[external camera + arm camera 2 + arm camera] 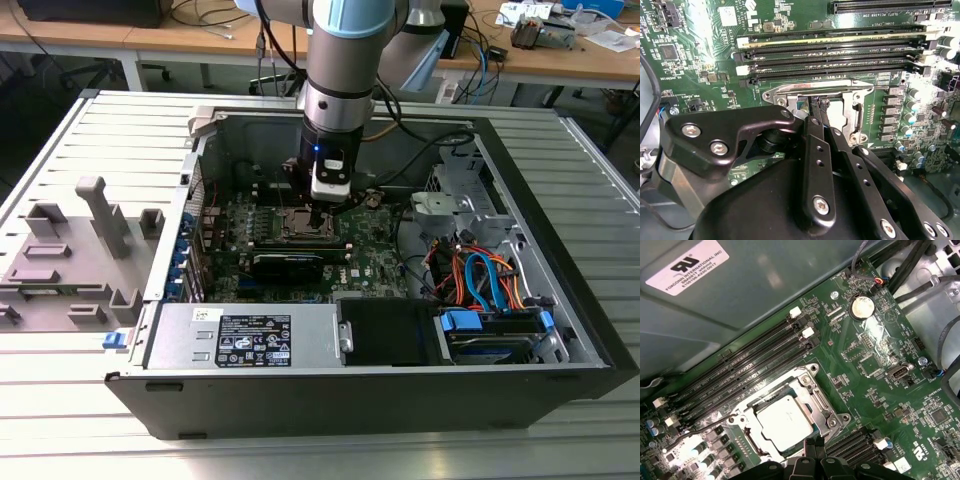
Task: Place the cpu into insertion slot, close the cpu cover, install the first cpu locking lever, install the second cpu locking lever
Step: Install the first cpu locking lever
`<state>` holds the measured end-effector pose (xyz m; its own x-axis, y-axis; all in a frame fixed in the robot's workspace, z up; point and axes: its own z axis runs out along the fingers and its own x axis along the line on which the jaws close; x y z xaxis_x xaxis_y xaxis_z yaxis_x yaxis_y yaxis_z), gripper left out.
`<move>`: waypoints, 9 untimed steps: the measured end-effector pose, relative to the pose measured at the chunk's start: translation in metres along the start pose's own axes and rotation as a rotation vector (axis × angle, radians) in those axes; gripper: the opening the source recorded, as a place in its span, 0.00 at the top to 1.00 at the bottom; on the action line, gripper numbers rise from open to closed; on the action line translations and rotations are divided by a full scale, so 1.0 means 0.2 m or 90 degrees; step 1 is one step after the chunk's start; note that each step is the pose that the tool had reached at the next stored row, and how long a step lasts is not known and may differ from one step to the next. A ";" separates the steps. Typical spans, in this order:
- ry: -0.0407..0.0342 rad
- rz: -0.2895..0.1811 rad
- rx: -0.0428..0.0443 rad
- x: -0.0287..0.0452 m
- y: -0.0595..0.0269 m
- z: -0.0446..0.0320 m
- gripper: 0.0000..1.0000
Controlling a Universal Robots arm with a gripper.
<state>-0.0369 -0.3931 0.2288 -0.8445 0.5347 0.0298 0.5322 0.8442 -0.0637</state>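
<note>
Sitting on the slatted worktop [60, 400], an open computer case [300, 400] holds the green motherboard [875, 365]. Just above the insertion slot [754, 447] edge hangs the hand [816, 107], its fingers clenched together. Over that slot lies the cpu cover [817, 402], framing the cpu [785, 422] seated inside it.

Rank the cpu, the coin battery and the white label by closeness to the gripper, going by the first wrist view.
1. cpu, right by the gripper.
2. coin battery, farther out on the green board.
3. white label, on the grey case wall.
</note>
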 end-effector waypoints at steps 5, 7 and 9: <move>-0.0002 -0.009 -0.0002 0.000 0.000 0.000 0.89; -0.0004 -0.014 -0.0004 0.000 0.000 0.000 0.89; -0.0005 -0.017 -0.0004 0.000 0.000 0.000 0.89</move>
<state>-0.0369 -0.3931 0.2289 -0.8586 0.5117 0.0308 0.5093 0.8583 -0.0622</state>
